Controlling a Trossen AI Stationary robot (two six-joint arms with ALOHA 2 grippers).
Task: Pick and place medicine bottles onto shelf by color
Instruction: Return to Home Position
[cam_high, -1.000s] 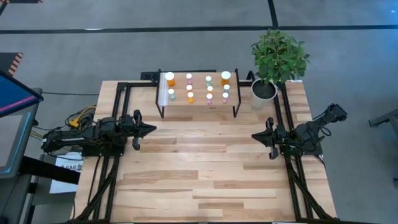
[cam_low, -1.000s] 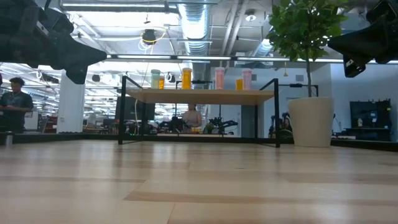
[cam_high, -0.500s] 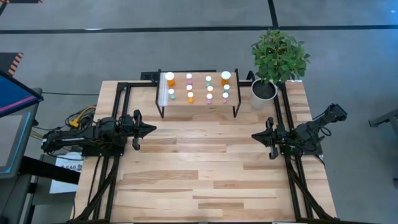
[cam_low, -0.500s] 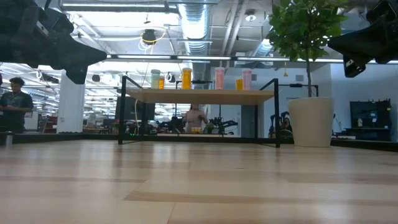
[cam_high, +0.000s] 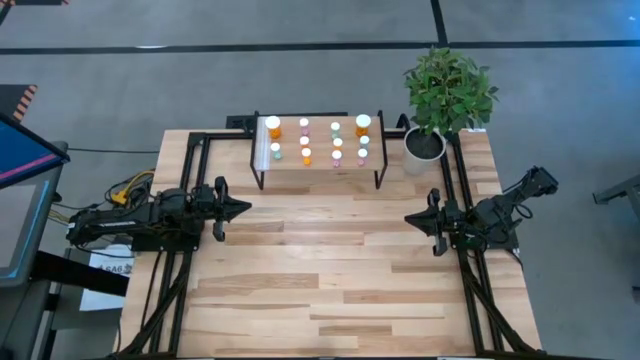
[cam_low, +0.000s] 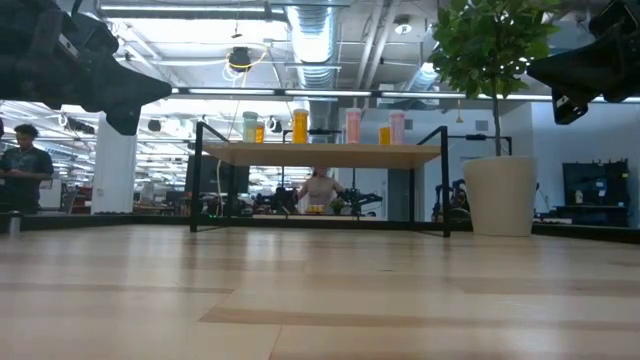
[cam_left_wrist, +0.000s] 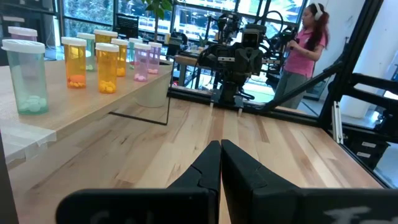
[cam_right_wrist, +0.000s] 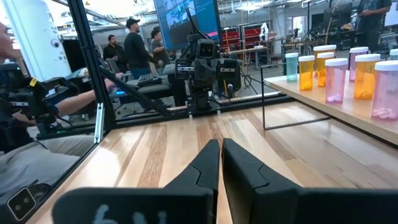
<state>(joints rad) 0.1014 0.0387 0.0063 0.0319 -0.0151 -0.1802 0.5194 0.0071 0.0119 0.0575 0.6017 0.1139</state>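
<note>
Two arms (cam_high: 150, 218) (cam_high: 495, 215) level, facing each other, left fingers (cam_left_wrist: 206, 168) and right fingers (cam_right_wrist: 208, 165) closed

About a dozen white-capped medicine bottles (cam_high: 305, 141) stand upright in three neat rows on the shelf (cam_high: 320, 148), a low light-wood platform on thin black legs set just beside the white plant pot (cam_high: 424, 146). A large orange bottle (cam_high: 273, 126) holds the corner farthest from the pot; a second large bottle (cam_high: 363, 124) stands at the end nearest it. Between them are small orange, pink and green bottles, spaced apart. A green bottle (cam_left_wrist: 25, 74) at the end away from the pot, by the shelf's white strip (cam_left_wrist: 15, 140), shows pale pills inside.
</note>
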